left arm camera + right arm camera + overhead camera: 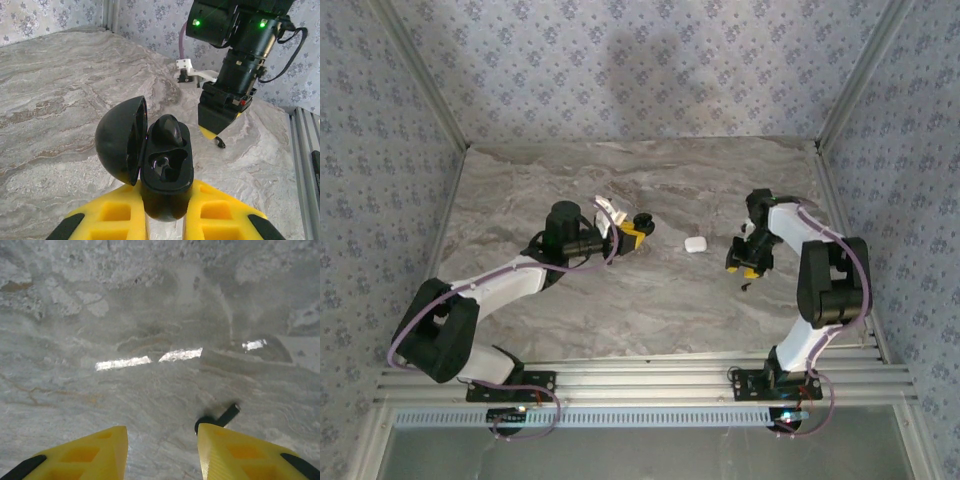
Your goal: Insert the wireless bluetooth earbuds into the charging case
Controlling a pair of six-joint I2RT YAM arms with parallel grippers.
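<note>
The left gripper [167,201] is shut tight on the black charging case [165,165]. Its two yellow fingers [107,215] press on the bottom part of the case from both sides. The case is held up off the worktop [620,300], near the middle. Its round lid [120,142] is swung open to one side. A black rounded piece [167,131] sits in the far hole of the case. It looks like an earbud, but that is hard to tell.

The right gripper [162,436] points down, close over the worktop, and its yellow fingers stand apart with nothing between them. The black earbud [217,418] lies on the worktop right at the tip of one finger [240,450], on that finger's inner side. Its thin stem sticks out away from the finger.

From above, the left gripper [633,235] and the right gripper [745,262] face each other across the middle of the worktop. The right one is nearer the right edge. A small white case [695,243] lies shut on the worktop between them, apart from both.
</note>
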